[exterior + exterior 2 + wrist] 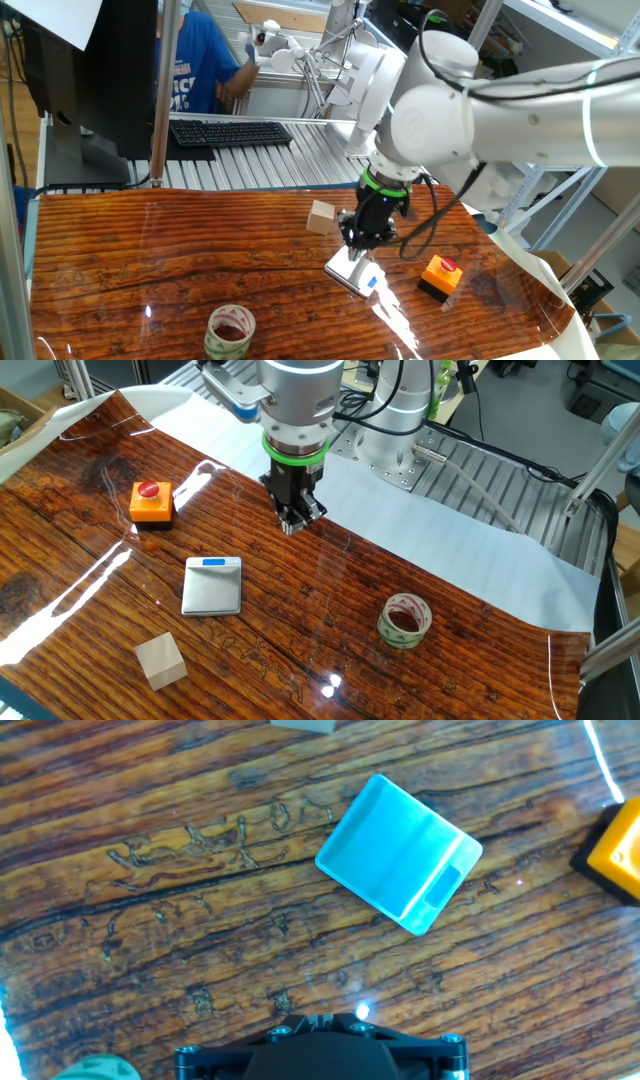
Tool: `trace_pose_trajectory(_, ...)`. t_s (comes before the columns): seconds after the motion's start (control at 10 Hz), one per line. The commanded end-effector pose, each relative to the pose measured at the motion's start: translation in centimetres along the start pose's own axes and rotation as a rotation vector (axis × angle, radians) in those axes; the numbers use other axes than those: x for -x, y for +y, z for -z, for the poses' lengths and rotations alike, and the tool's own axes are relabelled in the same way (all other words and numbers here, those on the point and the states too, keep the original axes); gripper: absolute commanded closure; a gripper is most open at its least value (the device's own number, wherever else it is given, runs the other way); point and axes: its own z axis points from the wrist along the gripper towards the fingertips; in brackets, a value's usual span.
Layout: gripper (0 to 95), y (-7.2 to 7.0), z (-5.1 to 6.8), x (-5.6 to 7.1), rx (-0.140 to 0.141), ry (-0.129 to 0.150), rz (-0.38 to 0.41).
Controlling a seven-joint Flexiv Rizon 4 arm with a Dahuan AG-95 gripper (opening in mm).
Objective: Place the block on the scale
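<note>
The block (321, 217) is a light tan wooden cube that rests on the wooden table, apart from the scale; it also shows in the other fixed view (160, 660), and only its edge shows at the top of the hand view (300, 724). The scale (355, 272) is a thin silver plate with a blue mark at one end, lying flat on the table (212, 585) (398, 852). My gripper (292, 525) hangs above the table beside the scale, on the robot-base side, away from the block. Its fingers are together and hold nothing (357, 250) (320, 1018).
An orange box with a red button (151, 501) sits near the scale's blue end (440, 275) (615, 850). A tape roll (404, 620) lies on the table (230, 330). White sheet and metal rails lie beyond the table's far edge.
</note>
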Motion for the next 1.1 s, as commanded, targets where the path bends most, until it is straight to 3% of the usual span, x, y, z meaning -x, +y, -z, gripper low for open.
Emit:
trace_pose_trajectory(0.1, 95.0, -0.1, 0.0, -0.3, 0.015, 0.017, 0.006)
trace_pose_trajectory(0.5, 95.0, 0.1, 0.0, 0.2, 0.013, 0.016, 0.006)
trace_pose_trajectory(0.9, 95.0, 1.3, 0.1, 4.1, 0.005, 0.017, -0.015)
trace_pose_trajectory(1.1, 95.0, 1.7, -0.2, 5.5, 0.002, 0.015, -0.029)
